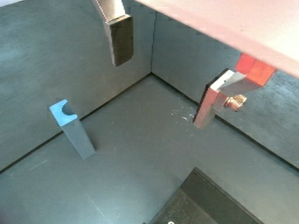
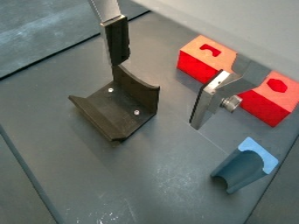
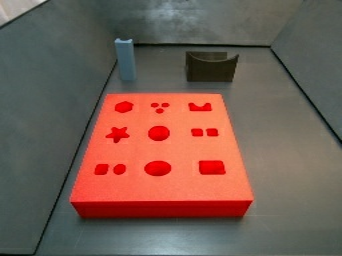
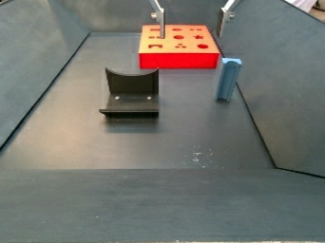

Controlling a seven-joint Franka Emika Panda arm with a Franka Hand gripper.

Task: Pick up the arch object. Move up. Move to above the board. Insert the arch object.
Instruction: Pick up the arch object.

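The board (image 3: pixel 160 150) is bright red, its recesses a slightly deeper red: circles, a star, small squares, dots and a notched shape. In a wrist view it shows as red patches (image 2: pixel 205 59) behind the tool (image 2: pixel 163 87), whose fingers (image 2: pixel 208 103) are flat silver plates with dark pads; the tool (image 4: pixel 191 11) appears silver-grey in front of the board (image 4: pixel 178 47) in a side view. The arch object (image 1: pixel 73 127) is pale blue-grey, plain and unpatterned, as it also looks in both side views (image 3: pixel 124 58) (image 4: pixel 229 78). The fixture (image 2: pixel 117 105), just below the tool's dark-padded finger, is matt black with small pale screw dots. The floor (image 4: pixel 140 152) is dark grey with faint scuffs.
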